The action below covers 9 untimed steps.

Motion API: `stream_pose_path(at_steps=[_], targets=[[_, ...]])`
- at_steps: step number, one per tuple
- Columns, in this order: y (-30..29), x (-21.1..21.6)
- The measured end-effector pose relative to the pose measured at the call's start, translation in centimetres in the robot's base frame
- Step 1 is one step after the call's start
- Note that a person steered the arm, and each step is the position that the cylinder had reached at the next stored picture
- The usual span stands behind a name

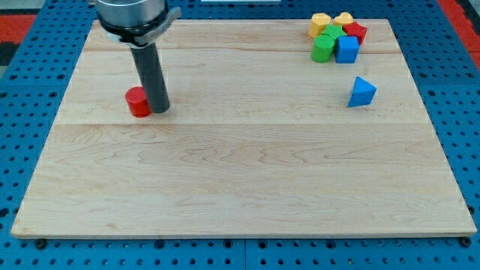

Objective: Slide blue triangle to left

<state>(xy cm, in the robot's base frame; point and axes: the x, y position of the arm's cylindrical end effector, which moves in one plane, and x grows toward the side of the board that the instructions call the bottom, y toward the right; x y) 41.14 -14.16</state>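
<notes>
The blue triangle (361, 91) lies on the wooden board (240, 180) at the view's right, a little below a cluster of blocks. My tip (159, 109) rests on the board at the view's left, right beside a red cylinder (138, 101) and touching or nearly touching its right side. The tip is far to the left of the blue triangle, with bare board between them.
At the view's top right sits a tight cluster: a blue cube (346, 49), two green blocks (324, 47), a red block (355, 31), and two yellow blocks (320, 23) (343, 19). The board lies on a blue pegboard (30, 45).
</notes>
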Motion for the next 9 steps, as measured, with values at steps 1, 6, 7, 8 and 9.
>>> stream_pose_path(at_steps=[1, 6, 7, 8, 9], targets=[[-2.6, 0.0], [17.0, 5.0], [25.8, 6.3], [30.6, 6.3], [35.6, 4.5]])
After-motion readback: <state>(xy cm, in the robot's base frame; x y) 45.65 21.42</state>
